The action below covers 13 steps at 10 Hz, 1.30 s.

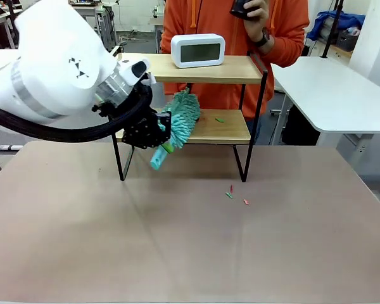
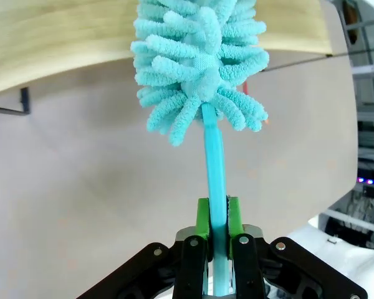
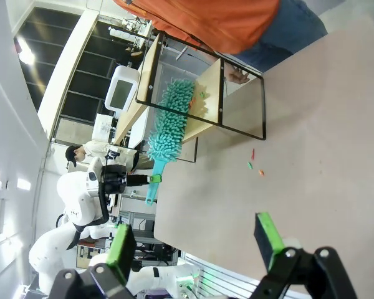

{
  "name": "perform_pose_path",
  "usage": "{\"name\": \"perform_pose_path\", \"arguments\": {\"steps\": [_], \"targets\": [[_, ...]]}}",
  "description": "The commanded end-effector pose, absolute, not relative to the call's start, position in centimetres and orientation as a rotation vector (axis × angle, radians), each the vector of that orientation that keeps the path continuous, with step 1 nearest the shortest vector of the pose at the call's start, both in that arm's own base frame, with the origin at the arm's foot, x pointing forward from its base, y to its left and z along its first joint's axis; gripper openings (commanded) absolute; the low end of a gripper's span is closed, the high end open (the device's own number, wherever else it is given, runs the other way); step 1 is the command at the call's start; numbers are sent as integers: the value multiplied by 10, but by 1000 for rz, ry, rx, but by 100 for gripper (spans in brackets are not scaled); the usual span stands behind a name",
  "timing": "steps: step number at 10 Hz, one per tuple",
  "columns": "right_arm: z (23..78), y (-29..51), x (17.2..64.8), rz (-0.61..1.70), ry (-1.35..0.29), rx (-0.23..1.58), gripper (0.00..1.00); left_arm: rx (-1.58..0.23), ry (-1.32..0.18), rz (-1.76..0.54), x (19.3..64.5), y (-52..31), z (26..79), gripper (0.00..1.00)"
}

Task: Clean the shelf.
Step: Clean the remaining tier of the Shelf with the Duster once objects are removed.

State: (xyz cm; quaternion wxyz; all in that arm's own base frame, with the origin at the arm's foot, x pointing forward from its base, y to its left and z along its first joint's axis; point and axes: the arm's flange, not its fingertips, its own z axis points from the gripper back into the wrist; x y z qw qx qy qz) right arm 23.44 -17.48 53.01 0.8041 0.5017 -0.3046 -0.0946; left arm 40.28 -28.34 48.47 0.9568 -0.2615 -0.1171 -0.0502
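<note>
Here the duster [image 2: 199, 62] is clamped in the left gripper [image 2: 218, 215] and held at the lower board of the shelf [image 1: 234, 69] (far side of the table [image 1: 177, 253]) so that scraps [image 1: 219, 119] can be swept; the right gripper [image 3: 194, 229] is seen open

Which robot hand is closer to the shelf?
Left. The left gripper, shut on the duster, is right beside the lower board of the shelf. The right gripper hangs open over the table, well away from it.
</note>
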Motion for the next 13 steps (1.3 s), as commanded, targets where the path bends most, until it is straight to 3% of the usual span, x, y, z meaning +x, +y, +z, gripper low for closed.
{"name": "perform_pose_path", "arguments": {"steps": [1, 7, 13], "targets": [[532, -175, 237, -184, -684, 1087, 100, -540, -200, -189, 409, -300, 489, 0], [532, -175, 237, -184, -684, 1087, 100, -518, -72, -547, 358, -316, 500, 0], [532, -175, 237, -184, -684, 1087, 100, -522, -170, -501, 273, -222, 531, 0]]}}
